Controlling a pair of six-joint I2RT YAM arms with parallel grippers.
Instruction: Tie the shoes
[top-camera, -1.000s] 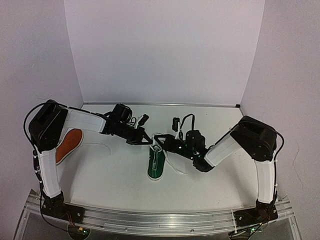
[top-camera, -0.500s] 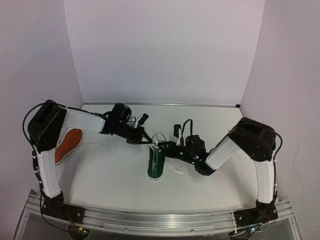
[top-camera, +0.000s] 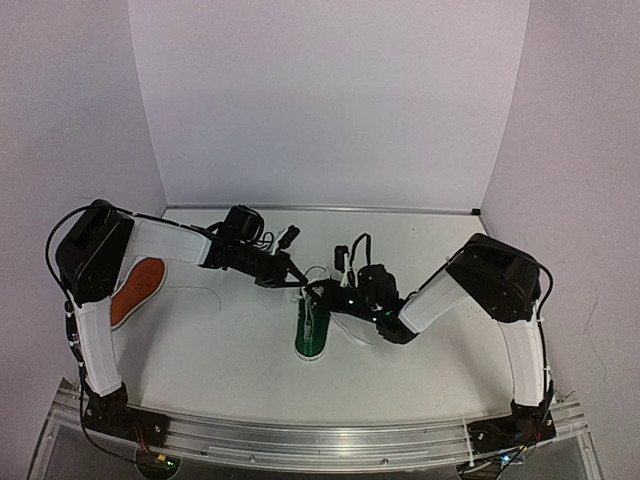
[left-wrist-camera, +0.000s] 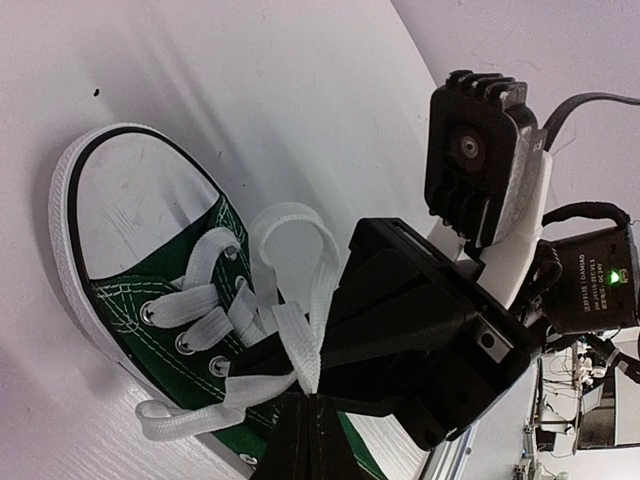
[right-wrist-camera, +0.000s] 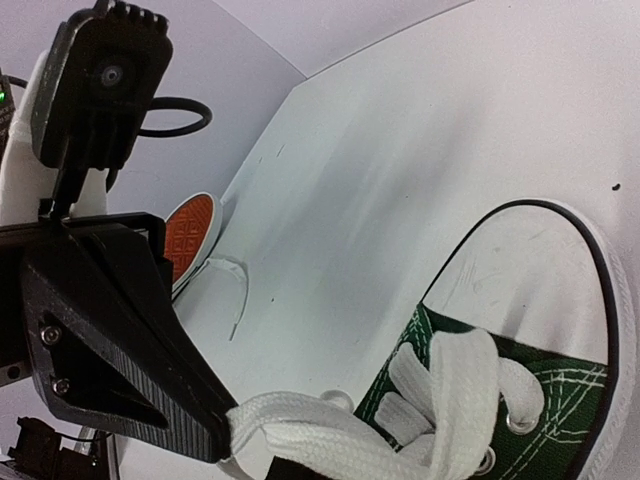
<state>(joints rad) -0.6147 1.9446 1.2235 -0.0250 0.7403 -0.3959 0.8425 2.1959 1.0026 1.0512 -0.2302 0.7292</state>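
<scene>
The sneaker with its orange-red sole showing (top-camera: 137, 290) lies at the left of the white surface (top-camera: 220, 350), partly under the left arm and well apart from the work. At centre, the left gripper (top-camera: 297, 283) is closed on the white flat lace (left-wrist-camera: 300, 345) above the dark green canvas sneaker (top-camera: 313, 330). The right gripper (top-camera: 318, 292), tip to tip with it, is likewise closed on the lace. Knot forming on the green sneaker is judged to be in hand. Next, the pinched strands must be crossed or drawn apart without the shoe being dragged.

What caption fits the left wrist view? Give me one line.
Left claw and right claw, both shut, pinch the white laces over the green shoe.
</scene>
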